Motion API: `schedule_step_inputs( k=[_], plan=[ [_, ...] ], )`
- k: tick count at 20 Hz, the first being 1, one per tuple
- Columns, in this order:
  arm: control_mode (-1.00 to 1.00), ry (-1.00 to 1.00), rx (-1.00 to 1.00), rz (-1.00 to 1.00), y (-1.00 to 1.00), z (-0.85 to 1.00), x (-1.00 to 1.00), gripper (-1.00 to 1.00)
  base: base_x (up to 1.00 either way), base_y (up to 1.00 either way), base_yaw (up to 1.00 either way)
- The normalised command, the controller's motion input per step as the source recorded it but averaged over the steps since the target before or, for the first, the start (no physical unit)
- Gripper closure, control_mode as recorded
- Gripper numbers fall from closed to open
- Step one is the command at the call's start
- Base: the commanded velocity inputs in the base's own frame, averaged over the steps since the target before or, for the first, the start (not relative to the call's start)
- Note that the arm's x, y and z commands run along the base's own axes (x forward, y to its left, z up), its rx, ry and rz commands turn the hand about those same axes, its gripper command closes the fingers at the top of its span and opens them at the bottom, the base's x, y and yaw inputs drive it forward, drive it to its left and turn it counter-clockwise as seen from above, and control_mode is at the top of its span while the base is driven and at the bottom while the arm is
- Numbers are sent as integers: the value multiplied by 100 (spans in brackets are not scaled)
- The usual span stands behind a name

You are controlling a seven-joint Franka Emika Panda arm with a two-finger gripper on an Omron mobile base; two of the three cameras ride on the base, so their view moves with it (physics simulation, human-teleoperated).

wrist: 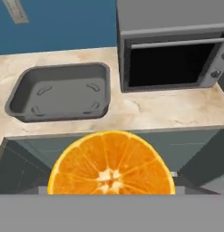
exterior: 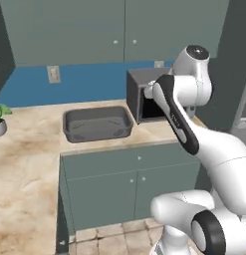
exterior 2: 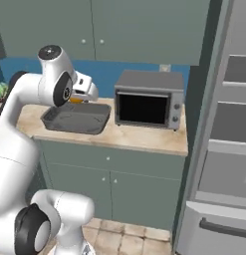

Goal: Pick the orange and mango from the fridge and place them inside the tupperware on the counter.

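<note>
In the left base view there is one tupperware (exterior: 98, 123), a dark grey tub with nothing in it, sitting on the counter (exterior: 30, 149), and one grey microwave (exterior: 144, 97) just beside it to the right; a single potted plant (exterior: 0, 118) stands at the far left edge. The white arm rises from the lower right, bends at the elbow and reaches forward across the front of the microwave, so its forearm covers part of the oven's dark door. In the right base view the same one tub (exterior 2: 77, 117) and one microwave (exterior 2: 149, 99) sit side by side on the beige worktop, and the fridge (exterior 2: 229, 149) stands open at the right with pale shelves and a dark bar handle low down. The arm arches up from the lower left, its wrist high but still short of the tub, and the gripper (exterior 2: 80, 97) shows a sliver of orange (exterior 2: 76, 99) at its tip. In the hand view one orange (wrist: 111, 163), showing a segmented face, sits close at the bottom in the gripper's grasp, in front of the counter edge, with the tub beyond and to the left, and the microwave at upper right.
</note>
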Motion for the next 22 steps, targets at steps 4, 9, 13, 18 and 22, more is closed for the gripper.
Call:
schedule_step_inputs(
  k=[4, 9, 13, 18, 22],
  plan=[
    [100, 0, 0, 0, 0, 0, 0, 100, 89, 71, 0],
    [100, 0, 0, 0, 0, 0, 0, 100, 79, 39, 0],
    [100, 0, 0, 0, 0, 0, 0, 100, 32, 13, 0],
    [-100, 0, -2, 0, 0, -80, 0, 100, 0, 0, 0],
    [-100, 0, -1, 0, 6, -90, 1, 100, 0, 0, 0]
  ],
)
